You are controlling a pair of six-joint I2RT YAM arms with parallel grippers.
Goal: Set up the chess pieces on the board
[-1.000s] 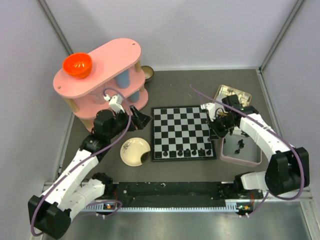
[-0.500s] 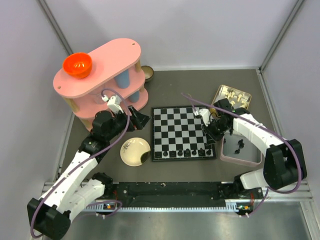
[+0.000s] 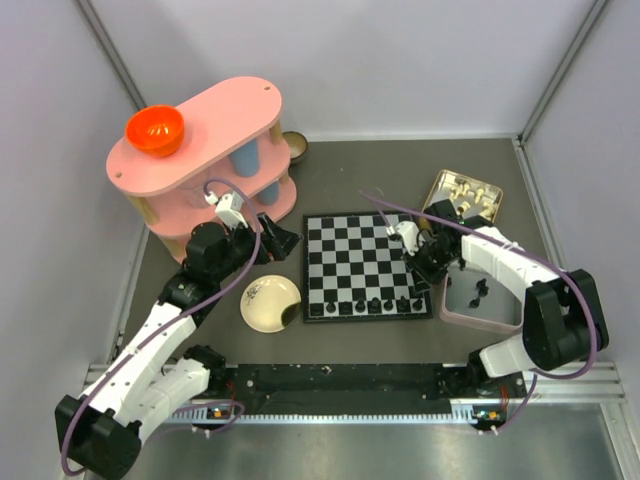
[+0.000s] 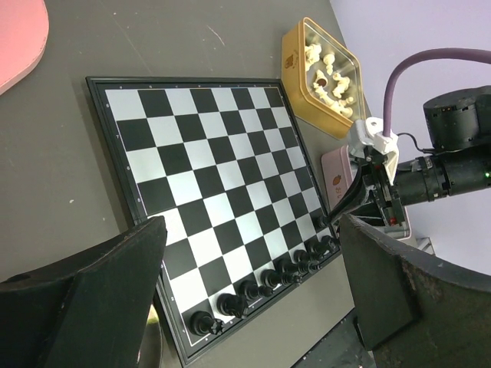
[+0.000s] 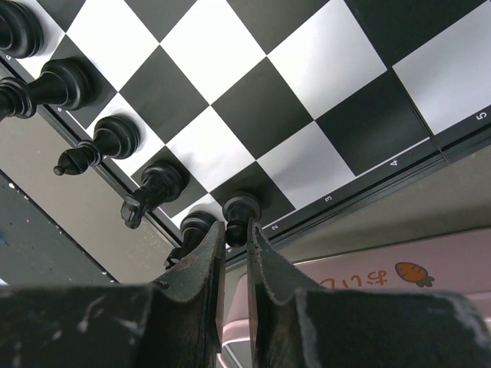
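Right gripper (image 5: 235,234): my jaws are closed to a narrow slit, pinching a black pawn (image 5: 242,205). The pawn's base meets a dark edge square of the board (image 5: 253,100), right at my fingertips. The other pieces (image 5: 107,138) stand in a row just left of the jaws.

Left gripper (image 4: 252,230): my jaws are spread wide and hold nothing, with the board beyond them.

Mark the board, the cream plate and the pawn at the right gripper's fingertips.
board (image 3: 350,255): top external view, bare middle square.
cream plate (image 3: 268,308): top external view, bare inner surface.
pawn (image 5: 242,205): right wrist view, its visible body.
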